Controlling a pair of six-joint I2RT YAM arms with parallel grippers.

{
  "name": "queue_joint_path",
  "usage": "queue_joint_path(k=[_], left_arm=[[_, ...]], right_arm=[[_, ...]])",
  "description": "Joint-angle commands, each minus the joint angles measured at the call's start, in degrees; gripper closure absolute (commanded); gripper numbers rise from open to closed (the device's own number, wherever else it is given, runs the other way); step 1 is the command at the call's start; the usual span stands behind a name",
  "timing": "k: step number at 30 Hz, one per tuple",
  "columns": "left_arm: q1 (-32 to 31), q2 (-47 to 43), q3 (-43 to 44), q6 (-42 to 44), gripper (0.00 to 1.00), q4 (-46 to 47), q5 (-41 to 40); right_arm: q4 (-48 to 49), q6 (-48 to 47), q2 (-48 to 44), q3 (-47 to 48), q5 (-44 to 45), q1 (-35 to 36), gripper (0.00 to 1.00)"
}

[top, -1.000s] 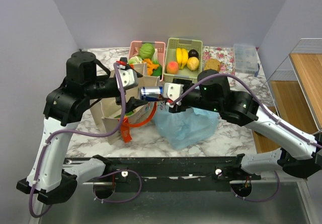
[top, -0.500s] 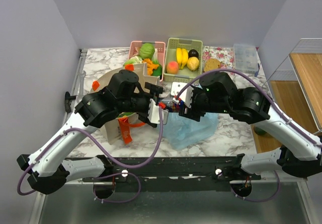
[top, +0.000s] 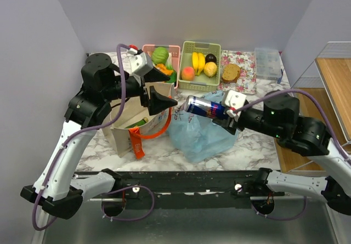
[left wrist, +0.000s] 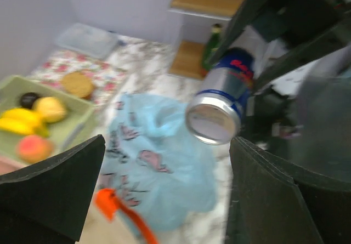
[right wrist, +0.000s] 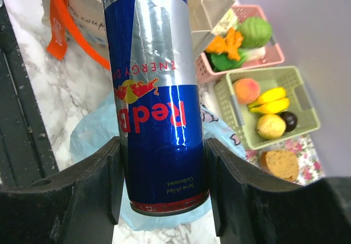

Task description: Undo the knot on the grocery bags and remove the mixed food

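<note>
The overhead view takes in both arms at once. The right tool (top: 218,112) is clenched on a blue and silver drink can (top: 200,106), which it holds tilted in the air above the light blue plastic bag (top: 200,137). The left tool (top: 164,88) hangs spread wide and empty over the beige tote (top: 118,129) with orange handles.

The bag sits on the marble tabletop (top: 252,140) near the middle of the near edge, just beside the tote. Its knot cannot be made out in any view.

The right wrist view shows what the overhead one cannot: both fingers pressed flat against the sides of the can near its lower end, with the can's label reading upside down.

The left wrist view shows the can end-on, facing the camera. The can lies well apart from that tool's two dark fingers (left wrist: 55,183), and nothing lies between them.

Along the far edge, a pink basket (top: 147,49) holds a green cabbage (top: 160,54) and orange carrot pieces (top: 163,68). The green basket (top: 200,44) beside it holds a peach (top: 188,73) and bananas (top: 198,62). A bread slice (top: 232,71) rests on a flowered cloth (top: 247,63) toward the far right corner.
</note>
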Motion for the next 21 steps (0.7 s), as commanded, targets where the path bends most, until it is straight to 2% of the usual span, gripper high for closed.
queue_joint_path(k=[1,8,14,18,21], left_arm=[[0.8,2.1,-0.8,-28.3,0.02,10.6,17.7],[-2.1,5.2,-2.6,-38.9,0.02,15.3,15.8],[-5.4,7.4,-3.3,-34.9,0.03,9.4,13.4],[-3.8,11.9,-1.4,-32.7,0.14,1.3,14.5],[-3.8,12.4,-1.6,-33.4,0.23,3.6,16.8]], right_arm=[[11.8,-5.1,-3.6,-3.2,1.5,0.3,0.99],[14.3,-8.8,-4.0,-5.5,-0.5,0.3,0.99],[16.7,-10.4,-3.3,-6.4,0.1,0.2,0.99],[18.1,-11.2,-3.8,-7.7,-0.5,0.3,0.99],[18.5,-11.4,-3.4,-8.3,-0.4,0.3,0.99]])
